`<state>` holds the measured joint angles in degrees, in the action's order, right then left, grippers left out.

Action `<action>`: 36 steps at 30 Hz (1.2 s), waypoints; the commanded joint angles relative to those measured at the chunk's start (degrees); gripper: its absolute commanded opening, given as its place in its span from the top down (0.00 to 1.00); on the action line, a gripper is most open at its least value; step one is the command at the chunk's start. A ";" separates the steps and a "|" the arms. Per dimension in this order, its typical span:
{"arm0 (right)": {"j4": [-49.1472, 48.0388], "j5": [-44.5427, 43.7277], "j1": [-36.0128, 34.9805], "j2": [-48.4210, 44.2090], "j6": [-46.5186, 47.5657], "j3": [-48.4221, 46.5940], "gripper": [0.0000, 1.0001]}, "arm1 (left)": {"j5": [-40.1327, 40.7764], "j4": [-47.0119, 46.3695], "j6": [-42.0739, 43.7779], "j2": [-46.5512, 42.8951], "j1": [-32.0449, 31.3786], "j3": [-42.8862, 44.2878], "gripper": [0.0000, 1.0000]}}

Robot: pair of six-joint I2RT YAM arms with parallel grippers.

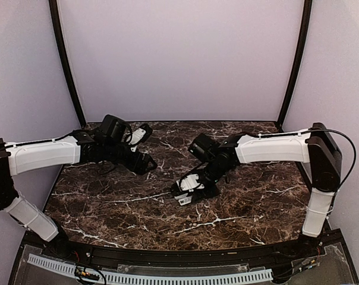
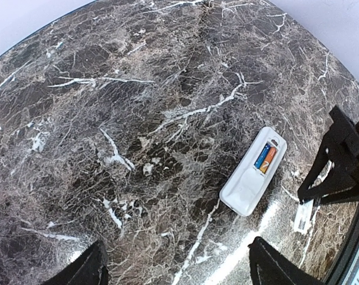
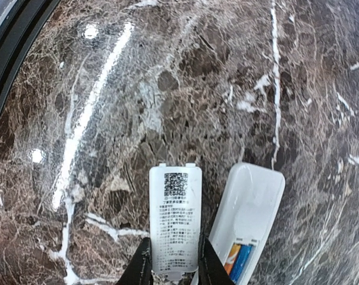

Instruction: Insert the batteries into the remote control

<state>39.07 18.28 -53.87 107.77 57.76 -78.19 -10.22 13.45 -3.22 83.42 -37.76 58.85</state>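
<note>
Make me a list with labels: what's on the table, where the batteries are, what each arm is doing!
Table: dark brown marble tabletop
Remote: slim white rectangular plastic remote control, back up, compartment open
Batteries: one orange, one blue, inside the compartment
Cover: flat white plastic battery cover with printed label, beside the remote
Right end effector: shut on the cover
Left end effector: open, empty, above the table

Dark brown marble table (image 1: 108, 202) veined with white, white remote control (image 2: 246, 185), orange and blue batteries (image 2: 264, 159), white loose cover (image 3: 175, 222) printed with a black square code and small black text, arms (image 1: 274, 148) white with black joints, pale lilac walls (image 1: 179, 59)
</note>
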 commanded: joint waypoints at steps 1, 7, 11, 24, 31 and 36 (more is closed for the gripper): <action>3.84 -2.14 2.77 -3.31 -3.40 1.01 0.89 | -3.01 0.36 1.11 3.48 0.27 0.32 0.20; 6.98 -9.75 5.34 0.04 -4.29 -2.85 0.89 | -2.17 -0.47 1.20 7.97 0.02 0.33 0.21; 7.91 -11.98 5.35 2.58 -4.88 -5.03 0.89 | -2.13 -0.55 0.45 10.35 -0.14 0.77 0.22; 9.81 -13.12 5.26 7.24 -4.60 -10.66 0.90 | -1.12 -0.17 1.26 16.15 -2.67 1.37 0.23; 12.03 -13.56 4.97 7.43 -5.87 -11.81 0.90 | -0.82 0.25 1.25 16.80 -2.67 1.55 0.23; 13.82 -13.63 4.56 9.09 -7.37 -13.90 0.90 | -0.84 0.43 1.20 17.03 -2.67 1.79 0.23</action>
<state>50.26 4.82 -48.71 114.61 52.42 -89.32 -11.44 12.56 -2.59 99.90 -40.38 59.22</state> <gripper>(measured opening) 0.199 0.768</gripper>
